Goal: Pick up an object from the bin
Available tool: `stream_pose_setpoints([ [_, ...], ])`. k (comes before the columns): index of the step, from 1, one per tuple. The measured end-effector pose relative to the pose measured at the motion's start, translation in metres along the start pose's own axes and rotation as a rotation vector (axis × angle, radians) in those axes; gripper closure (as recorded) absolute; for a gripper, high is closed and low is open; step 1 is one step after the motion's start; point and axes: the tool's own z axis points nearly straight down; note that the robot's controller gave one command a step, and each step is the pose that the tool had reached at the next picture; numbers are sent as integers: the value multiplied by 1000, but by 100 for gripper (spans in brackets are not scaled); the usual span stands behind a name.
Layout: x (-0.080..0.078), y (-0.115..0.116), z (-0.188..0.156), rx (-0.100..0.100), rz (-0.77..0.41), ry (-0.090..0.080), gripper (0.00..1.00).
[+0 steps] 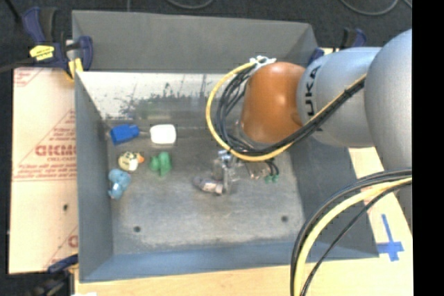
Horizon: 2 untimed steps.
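Note:
My gripper (225,175) hangs below the orange wrist cover, low over the middle of the bin floor. A small grey-pink thing (207,184) lies right at its left side, touching or nearly touching it; I cannot tell which. A small dark green thing (270,177) lies just to the right of the gripper, partly hidden by cables.
In the left part of the bin lie a green figure (161,163), a white block (163,134), a blue block (125,134), a round yellow-white thing (128,161) and a light blue thing (118,183). The arm covers the bin's right side.

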Motion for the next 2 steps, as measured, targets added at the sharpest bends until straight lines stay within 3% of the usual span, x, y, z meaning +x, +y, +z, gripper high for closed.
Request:
stream_pose_setpoints([
  [1, 0, 0, 0, 0, 1, 0, 100],
  [2, 5, 0, -29, -2, -22, 12, 100],
])
